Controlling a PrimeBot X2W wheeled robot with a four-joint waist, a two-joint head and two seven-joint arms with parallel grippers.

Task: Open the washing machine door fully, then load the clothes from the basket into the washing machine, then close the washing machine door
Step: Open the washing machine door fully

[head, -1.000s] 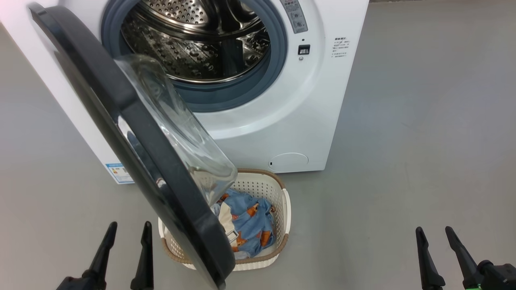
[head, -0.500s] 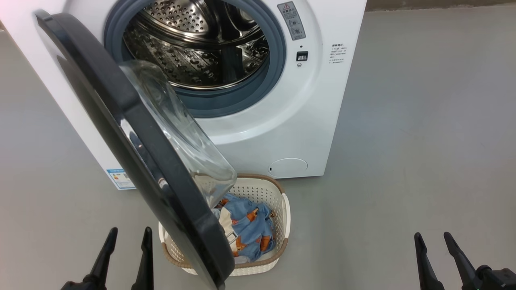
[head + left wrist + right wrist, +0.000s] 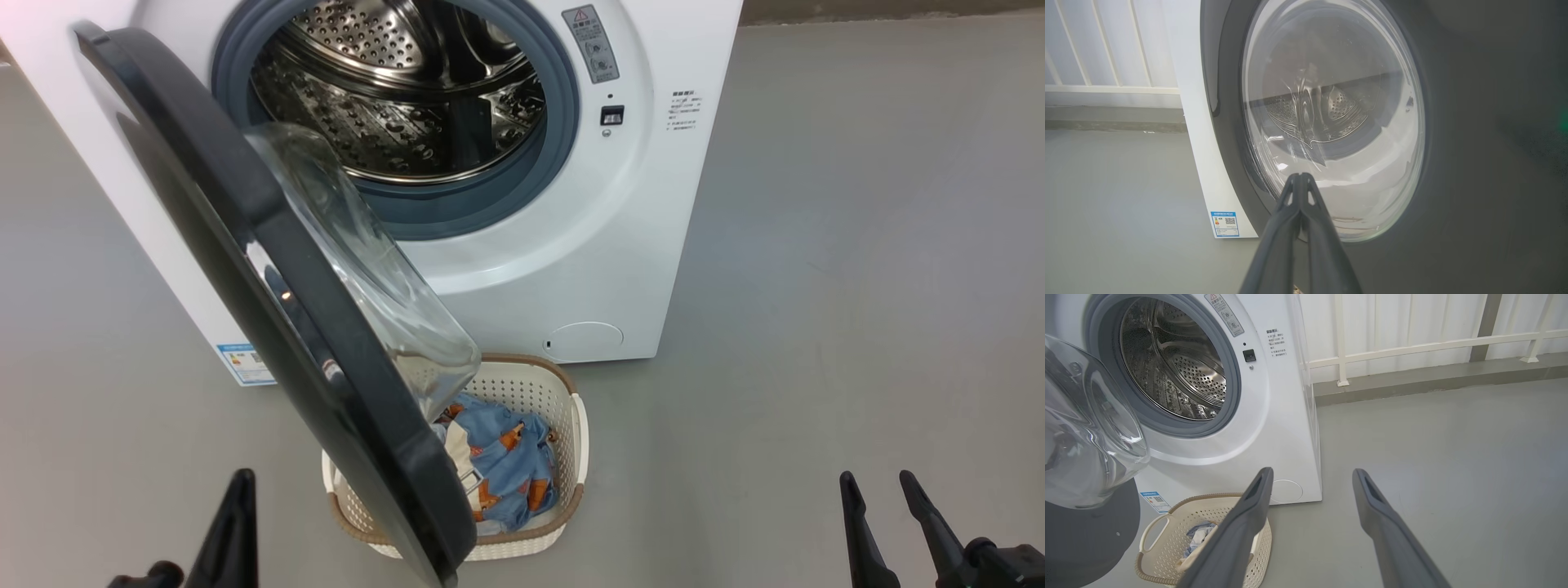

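Note:
The white washing machine (image 3: 620, 237) stands ahead with its steel drum (image 3: 392, 98) exposed. Its black door (image 3: 269, 269) with the clear glass bowl (image 3: 367, 286) swings partly out toward me, over the basket (image 3: 571, 425). The basket sits on the floor in front of the machine and holds the blue and orange clothes (image 3: 506, 465). My left gripper (image 3: 237, 506) is shut and empty at the lower left, left of the door's edge; in the left wrist view its tips (image 3: 1300, 179) point at the door (image 3: 1474, 163). My right gripper (image 3: 878, 494) stands open at the lower right, over bare floor.
Grey floor (image 3: 857, 286) spreads to the right of the machine and to the left of the door. A white railing and low kerb (image 3: 1412, 347) run behind the machine. A blue label (image 3: 242, 363) marks the machine's lower left corner.
My left gripper has closed from open to shut. The view shifted slightly between the earliest frame and the later ones; door, basket and right gripper keep their places.

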